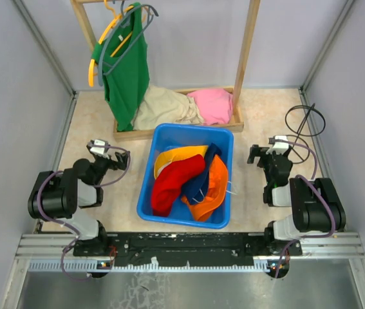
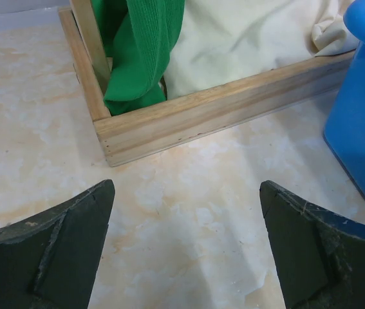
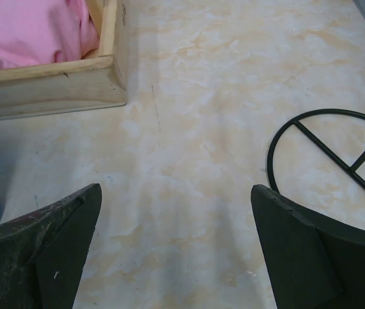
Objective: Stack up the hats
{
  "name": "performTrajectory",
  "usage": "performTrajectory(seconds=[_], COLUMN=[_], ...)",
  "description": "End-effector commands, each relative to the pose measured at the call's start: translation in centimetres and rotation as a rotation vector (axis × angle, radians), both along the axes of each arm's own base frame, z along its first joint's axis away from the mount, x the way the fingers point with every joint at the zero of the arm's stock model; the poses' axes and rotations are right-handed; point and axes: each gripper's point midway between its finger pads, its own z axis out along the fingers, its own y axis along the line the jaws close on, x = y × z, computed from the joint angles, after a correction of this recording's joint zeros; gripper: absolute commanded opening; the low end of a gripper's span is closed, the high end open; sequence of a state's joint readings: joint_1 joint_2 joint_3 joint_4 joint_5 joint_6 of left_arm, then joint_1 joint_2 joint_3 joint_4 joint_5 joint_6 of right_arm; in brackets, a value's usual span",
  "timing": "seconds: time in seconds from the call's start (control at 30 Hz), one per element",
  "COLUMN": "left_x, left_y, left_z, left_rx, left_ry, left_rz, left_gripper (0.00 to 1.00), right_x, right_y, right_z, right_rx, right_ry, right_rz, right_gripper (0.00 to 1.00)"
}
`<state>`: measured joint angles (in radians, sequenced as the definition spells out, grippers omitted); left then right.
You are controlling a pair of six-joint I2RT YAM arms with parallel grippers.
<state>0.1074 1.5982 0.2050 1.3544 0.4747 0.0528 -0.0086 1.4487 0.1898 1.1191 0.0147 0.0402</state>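
Several hats lie jumbled in a blue bin (image 1: 163,138) at the table's middle: a red hat (image 1: 172,187), a yellow-orange hat (image 1: 172,154), a navy blue hat (image 1: 201,177) and a bright orange hat (image 1: 213,190). My left gripper (image 1: 100,149) rests left of the bin, open and empty over bare table (image 2: 185,219). My right gripper (image 1: 267,149) rests right of the bin, open and empty over bare table (image 3: 176,212). The bin's blue wall (image 2: 362,122) shows at the right of the left wrist view. No hats show in either wrist view.
A wooden rack with a tray base (image 1: 176,131) stands behind the bin, holding beige cloth (image 1: 163,106) and pink cloth (image 1: 211,104). A green tank top (image 1: 127,71) hangs on hangers from it. A black wire ring (image 1: 306,120) lies at the right rear, also in the right wrist view (image 3: 330,154).
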Motion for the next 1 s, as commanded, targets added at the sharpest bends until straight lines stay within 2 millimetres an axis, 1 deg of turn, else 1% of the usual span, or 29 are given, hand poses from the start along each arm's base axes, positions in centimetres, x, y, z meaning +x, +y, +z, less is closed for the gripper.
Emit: performTrajectory(seconds=[0.0, 0.27, 0.37, 0.4, 0.43, 0.47, 0.5, 0.57, 0.63, 0.67, 0.7, 0.73, 0.77, 0.8, 0.83, 0.87, 0.9, 0.93, 0.97], left_x=[0.0, 0.2, 0.1, 0.4, 0.9, 1.6, 1.8, 2.0, 2.0, 1.9, 1.9, 1.9, 1.8, 1.8, 1.9, 2.1, 2.2, 2.5, 2.8], left_y=[-0.1, 0.0, 0.8, 1.1, 1.4, 1.4, 1.3, 1.1, 1.0, 0.9, 1.0, 1.1, 1.1, 1.1, 1.2, 1.3, 1.3, 1.1, 0.7], left_z=[0.4, 0.4, 1.7, 1.9, 2.6, 3.7, 4.4, 5.8, 6.8, 7.3, 7.7, 7.9, 8.1, 8.0, 7.9, 7.6, 7.3, 6.9, 6.8], left_rx=[0.010, 0.011, -0.011, -0.019, -0.022, -0.017, -0.014, -0.023, -0.045, -0.048, -0.054, -0.062, -0.062, -0.065, -0.068, -0.072, -0.077, -0.091, -0.106], left_ry=[-0.027, -0.021, -0.043, -0.016, 0.001, 0.012, 0.024, 0.039, 0.066, 0.066, 0.065, 0.068, 0.069, 0.073, 0.080, 0.097, 0.116, 0.141, 0.156], left_rz=[-0.005, 0.011, 0.067, 0.087, 0.102, 0.096, 0.088, 0.076, 0.078, 0.075, 0.081, 0.087, 0.089, 0.092, 0.100, 0.106, 0.106, 0.096, 0.077], left_gripper=[1.00, 1.00, 1.00, 1.00, 1.00, 1.00, 1.00, 1.00, 0.99, 0.93, 0.82, 0.66, 0.52, 0.44, 0.32, 0.21, 0.06, 0.00, 0.00], right_x=[0.6, 0.6, 0.7, 0.7, 0.7, 0.6, 0.4, 0.6, 1.0, 1.3, 1.5, 1.6, 1.8, 2.0, 2.2, 2.5, 2.8, 3.0, 3.2], right_y=[0.0, 0.0, -0.1, -0.1, -0.1, 0.0, 0.4, 1.0, 1.1, 1.1, 1.0, 1.0, 1.0, 1.2, 1.4, 1.6, 1.7, 1.9, 2.3], right_z=[2.0, 2.1, 2.0, 2.0, 2.1, 2.2, 2.4, 3.1, 3.7, 4.1, 4.5, 4.6, 5.1, 5.5, 5.9, 6.4, 6.6, 7.0, 7.4], right_rx=[-0.019, -0.018, -0.019, -0.019, -0.019, -0.020, -0.023, -0.035, -0.036, -0.037, -0.035, -0.031, -0.027, -0.017, -0.008, 0.003, 0.025, 0.044, 0.061], right_ry=[-0.079, -0.080, -0.073, -0.073, -0.078, -0.085, -0.095, -0.096, -0.062, -0.051, -0.038, -0.016, -0.015, -0.012, -0.006, 0.000, 0.009, 0.016, 0.019], right_rz=[0.001, -0.001, -0.003, -0.003, -0.003, 0.001, 0.027, 0.063, 0.069, 0.069, 0.063, 0.061, 0.063, 0.068, 0.080, 0.086, 0.086, 0.091, 0.101], right_gripper=[0.99, 0.99, 0.99, 0.99, 0.99, 0.99, 0.99, 0.99, 0.99, 0.99, 0.99, 0.99, 0.98, 0.92, 0.88, 0.86, 0.85, 0.84, 0.84])
